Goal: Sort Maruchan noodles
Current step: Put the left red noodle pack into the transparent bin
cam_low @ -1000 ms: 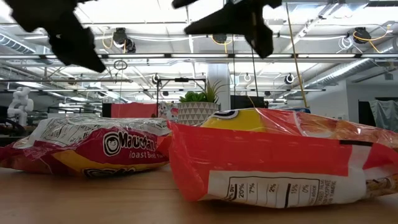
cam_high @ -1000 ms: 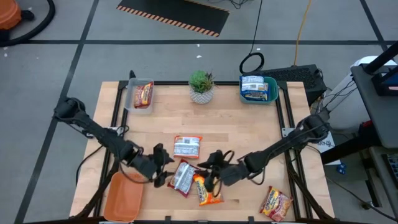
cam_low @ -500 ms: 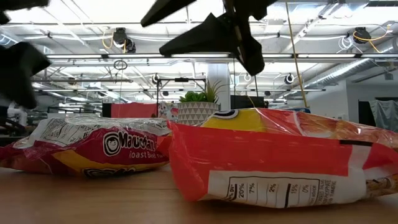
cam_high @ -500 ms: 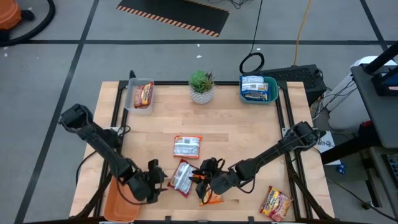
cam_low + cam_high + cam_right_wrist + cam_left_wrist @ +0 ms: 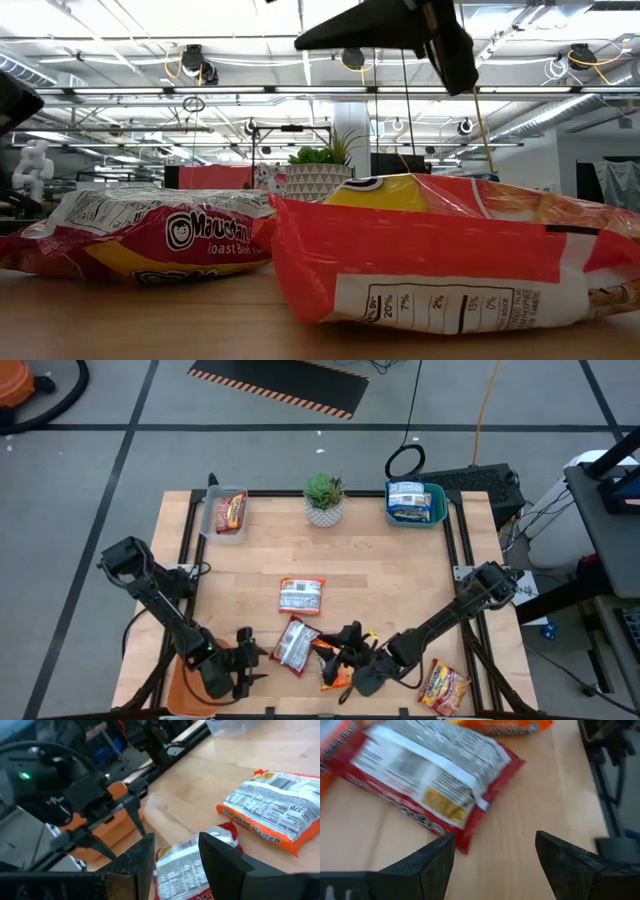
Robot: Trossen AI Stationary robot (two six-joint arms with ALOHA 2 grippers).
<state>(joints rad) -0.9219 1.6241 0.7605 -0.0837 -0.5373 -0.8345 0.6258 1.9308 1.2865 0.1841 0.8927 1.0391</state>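
Observation:
A red-silver noodle packet [image 5: 292, 645] lies flat near the table's front, with an orange one [image 5: 336, 670] beside it on its right. My left gripper [image 5: 248, 657] is open at the red-silver packet's [image 5: 430, 785] left, low beside the orange tray [image 5: 190, 685], with nothing between its fingers. Above the orange packet my right gripper [image 5: 338, 648] hangs open, pointing toward the far left over the red-silver packet [image 5: 182, 865]. A third packet [image 5: 300, 595] lies mid-table, back side up, and another one [image 5: 443, 685] lies at the front right.
At the far left a clear tray [image 5: 215, 525] holds a red packet. A teal tray [image 5: 437, 510] at the far right holds blue-white packets. A potted plant [image 5: 323, 498] stands between them. Bare wood lies between the mid-table packet and the far trays.
My left gripper has moved toward the table's near edge and down, ending beside the orange tray. My right gripper has moved toward the near edge over the orange packet and has rolled. Both stay open. The packets have kept their places.

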